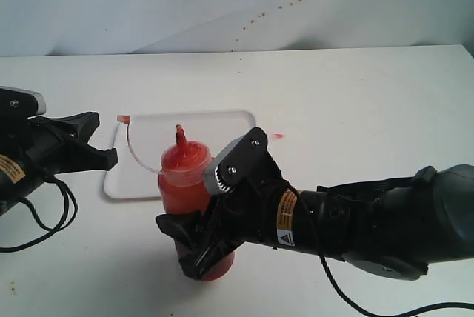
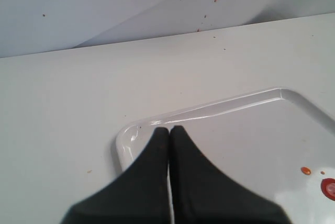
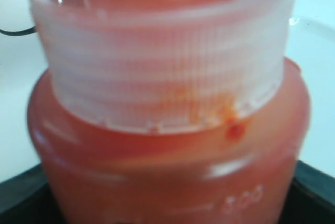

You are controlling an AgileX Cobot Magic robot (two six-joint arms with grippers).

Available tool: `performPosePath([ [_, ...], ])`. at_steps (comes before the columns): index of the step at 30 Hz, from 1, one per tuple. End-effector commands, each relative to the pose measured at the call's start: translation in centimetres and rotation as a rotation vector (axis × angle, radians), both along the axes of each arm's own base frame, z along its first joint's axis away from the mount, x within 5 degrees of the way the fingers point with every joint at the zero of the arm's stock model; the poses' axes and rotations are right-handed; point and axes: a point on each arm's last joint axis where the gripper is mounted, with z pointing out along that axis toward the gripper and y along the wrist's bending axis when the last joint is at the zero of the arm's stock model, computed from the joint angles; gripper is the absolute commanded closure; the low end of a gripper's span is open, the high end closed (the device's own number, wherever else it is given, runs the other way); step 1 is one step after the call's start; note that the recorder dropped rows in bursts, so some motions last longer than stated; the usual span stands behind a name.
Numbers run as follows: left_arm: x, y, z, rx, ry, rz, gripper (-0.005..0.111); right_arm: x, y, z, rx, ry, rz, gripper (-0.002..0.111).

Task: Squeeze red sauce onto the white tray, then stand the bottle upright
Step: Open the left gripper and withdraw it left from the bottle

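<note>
Fingers [image 2: 149, 171] of the left gripper [image 1: 108, 156] are pressing flat together with nothing between them. Their black tips are hovering in the air near the left rim of the flat rectangular white plastic tray [image 1: 226, 130]. Further along the tray floor, glossy red sauce [image 2: 328, 188] is sitting in a small round drop, with a smaller one beside it, so the squeezing looks done.

Just in front of the tray, the translucent orange-red cylindrical plastic squeeze bottle [image 1: 180, 176] is standing nozzle-up. Its thin tether is looping back to a small cap [image 1: 124, 118] by the tray's far left corner. The right gripper [image 1: 198, 249] is reaching in from the right and clasping the bottle's lower body, its jaws closed on the sides. Whether the base is bearing on the white table [image 1: 355, 95] I cannot tell.

To my eye the standing-up step is nearly finished. The arm should be lowering straight until the base is sitting flat, then easing the jaws apart evenly and drawing back level, so neither finger is dragging the soft wall or snagging the tether. Right of the tray, a faint red fleck [image 1: 278, 135] is marking the table.
</note>
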Motion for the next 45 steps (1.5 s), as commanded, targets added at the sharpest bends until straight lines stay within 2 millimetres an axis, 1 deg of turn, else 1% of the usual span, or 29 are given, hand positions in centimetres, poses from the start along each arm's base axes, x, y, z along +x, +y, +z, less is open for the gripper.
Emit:
performPosePath([
  [1, -0.01, 0.02, -0.02, -0.011, -0.006, 0.012, 0.107, 0.0, 0.28, 0.87, 0.078, 0.023, -0.009, 0.108],
  [7, -0.01, 0.02, -0.02, -0.011, -0.006, 0.012, 0.107, 0.0, 0.28, 0.87, 0.076, 0.019, -0.007, 0.108],
  [12, -0.01, 0.02, -0.02, -0.011, -0.006, 0.012, 0.107, 0.0, 0.28, 0.87, 0.033, -0.069, 0.031, 0.108],
  [16, -0.01, 0.02, -0.02, -0.011, -0.006, 0.012, 0.107, -0.04, 0.29, 0.84, 0.027, -0.073, 0.038, 0.108],
  [21, -0.01, 0.02, -0.02, -0.013, -0.005, 0.012, 0.107, -0.36, 0.4, 0.75, 0.008, -0.091, 0.089, 0.108],
  [26, -0.05, -0.12, -0.03, -0.006, -0.006, -0.006, 0.107, -0.36, 0.4, 0.75, 0.033, -0.036, 0.064, 0.108],
  [40, -0.05, -0.12, -0.03, -0.006, -0.006, -0.006, 0.107, -0.37, 0.4, 0.74, 0.033, -0.037, 0.066, 0.108],
  [45, -0.05, -0.12, -0.03, -0.009, -0.006, -0.005, 0.107, 0.6, 1.01, 1.4, 0.008, -0.057, 0.051, 0.108],
])
